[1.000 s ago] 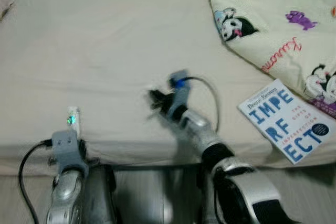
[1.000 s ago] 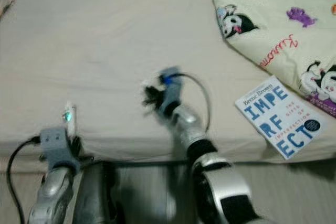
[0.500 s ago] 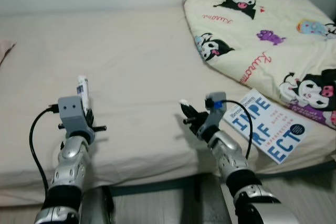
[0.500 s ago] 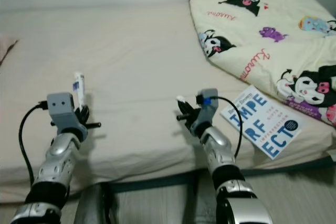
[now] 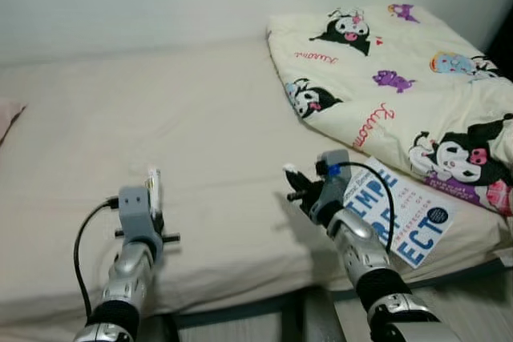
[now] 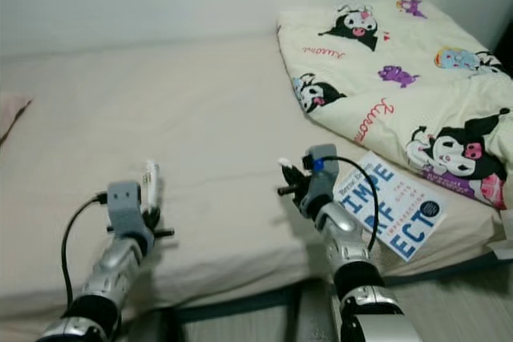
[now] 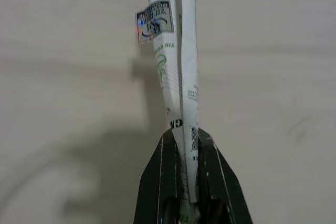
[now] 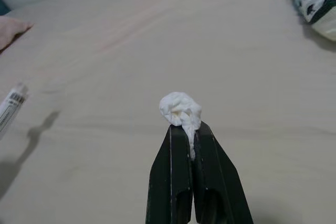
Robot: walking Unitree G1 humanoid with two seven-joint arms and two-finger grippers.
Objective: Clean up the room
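On the bed [image 5: 200, 126], near its front edge on the robot's right, lies a book [image 5: 405, 218] with a white cover and big blue letters, of which "IMPE", "RF" and "ECT" can be read; the smaller print is too fine to make out. Part of the book is hidden behind the right arm and its black cable. Just beyond the book spreads a cream blanket [image 5: 401, 70] printed with black-and-white cartoon figures and red script that reads "Kuromi".

Over the bare sheet, the left claw [image 7: 185, 139] is pressed onto a rolled white paper wrapper [image 7: 176, 66], which stands upright out of it. The wrapper carries green lettering, a barcode-like strip and a small square sticker, all too blurred to read. The right claw [image 8: 190, 129], held above the sheet beside the book, pinches a small crumpled white wad of tissue [image 8: 181, 109] at its tips. A pink pillow corner [image 6: 11, 110] shows at the far left edge of the bed.
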